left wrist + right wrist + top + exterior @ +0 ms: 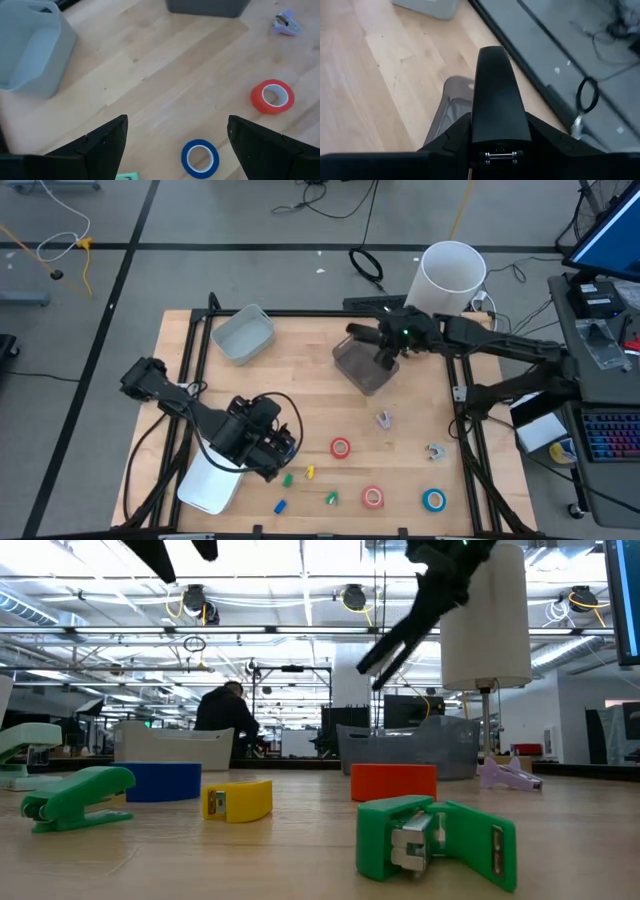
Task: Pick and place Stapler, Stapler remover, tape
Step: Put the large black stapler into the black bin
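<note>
- tape: four small ring-shaped rolls with pale centres lie on the pale wooden table (300,380), all flat.
- one red tape roll (341,447) sits near the table's middle, and a second red tape roll (372,497) lies near the front edge, with a blue tape roll (433,500) beside it towards the right.
- the other blue tape roll (200,157) shows in the left wrist view, lying on the wood below the left gripper (177,120).
- the left gripper's two dark fingers are spread wide apart with nothing between them. it hangs over the front left part of the table, beside a white tray (205,490).
- the long black stapler (497,100) is pinched in the right gripper (388,352), whose fingers are closed on it from both sides.
- the right gripper holds the stapler in the air over the dark see-through grey bin (362,370) at the table's back middle.
- a lilac staple remover (384,419) lies in front of that bin, and a grey staple remover (434,451) lies nearer the right edge.
- a light blue-grey plastic bin (243,335) stands at the back left.
- small green, yellow and blue bits (309,472) are scattered near the front edge.
</note>
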Action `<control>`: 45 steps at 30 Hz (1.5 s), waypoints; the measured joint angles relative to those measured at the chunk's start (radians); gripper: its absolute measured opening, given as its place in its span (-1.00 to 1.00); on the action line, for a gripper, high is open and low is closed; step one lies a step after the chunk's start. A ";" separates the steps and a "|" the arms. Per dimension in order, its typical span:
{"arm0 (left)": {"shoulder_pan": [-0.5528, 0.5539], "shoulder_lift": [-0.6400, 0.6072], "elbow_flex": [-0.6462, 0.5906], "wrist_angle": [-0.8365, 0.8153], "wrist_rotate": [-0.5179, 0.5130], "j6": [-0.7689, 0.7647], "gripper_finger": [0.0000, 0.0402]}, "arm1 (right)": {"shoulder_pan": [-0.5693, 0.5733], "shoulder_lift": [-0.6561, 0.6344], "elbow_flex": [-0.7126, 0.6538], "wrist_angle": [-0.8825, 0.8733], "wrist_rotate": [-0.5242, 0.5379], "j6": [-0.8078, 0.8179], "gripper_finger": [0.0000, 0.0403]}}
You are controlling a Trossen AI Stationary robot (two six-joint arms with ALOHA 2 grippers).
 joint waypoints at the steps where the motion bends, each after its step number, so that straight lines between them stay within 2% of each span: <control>1: 0.000 0.000 -0.012 0.023 0.001 0.000 0.69 | 0.000 -0.017 -0.039 0.021 0.000 0.027 -0.33; 5: -0.001 0.000 -0.057 0.096 0.005 0.000 0.69 | 0.001 -0.078 -0.213 0.166 0.002 0.120 -0.33; 9: 0.004 -0.002 -0.077 0.132 0.010 0.001 0.69 | -0.002 -0.121 -0.376 0.345 0.054 0.181 -0.33; 12: 0.009 -0.003 -0.078 0.132 0.012 0.005 0.69 | -0.002 -0.134 -0.462 0.442 0.056 0.225 -0.33; 16: 0.020 -0.003 -0.078 0.133 0.013 0.006 0.69 | -0.002 -0.132 -0.532 0.479 0.052 0.263 -0.33; 21: 0.040 -0.003 -0.078 0.158 0.015 0.043 0.69 | -0.002 -0.133 -0.563 0.493 0.102 0.265 -0.33; 30: 0.077 -0.003 -0.078 0.235 0.030 0.161 0.69 | -0.004 -0.116 -0.601 0.596 0.095 0.281 -0.33; 45: 0.081 -0.003 -0.078 0.248 0.030 0.162 0.69 | -0.003 0.008 -0.605 0.664 0.075 0.331 -0.33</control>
